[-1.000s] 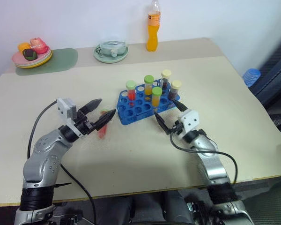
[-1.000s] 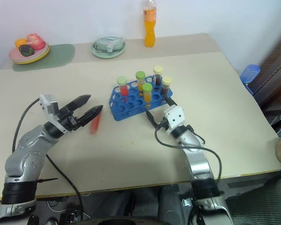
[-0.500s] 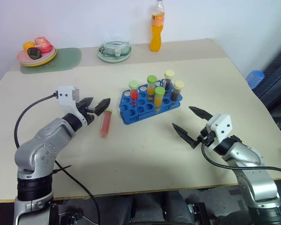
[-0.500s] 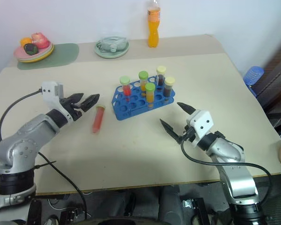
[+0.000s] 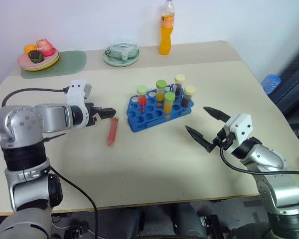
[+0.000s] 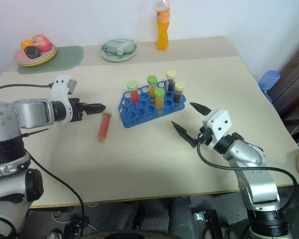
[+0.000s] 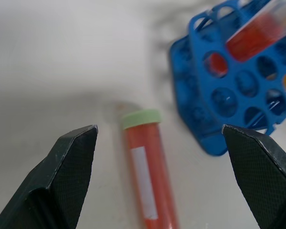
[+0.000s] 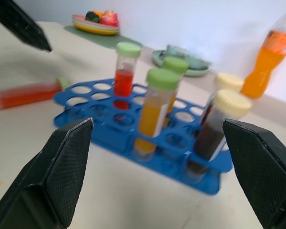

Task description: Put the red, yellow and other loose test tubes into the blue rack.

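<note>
1. Your left gripper [image 5: 108, 112] hangs with jaws wide and empty, just above the capped end of the red tube [image 5: 111, 131]; that tube lies flat on the table [image 5: 154, 154], just left of the blue rack [image 5: 152, 113].
2. Five capped tubes stand upright in the rack.
3. Your right gripper [image 5: 204, 127] sits right of the rack, jaws wide, holding nothing.

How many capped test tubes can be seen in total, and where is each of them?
6. Five stand upright in the blue plastic rack: one red, two yellow-orange, two dark brown. One red tube with green cap lies on the table left of the rack.
</note>
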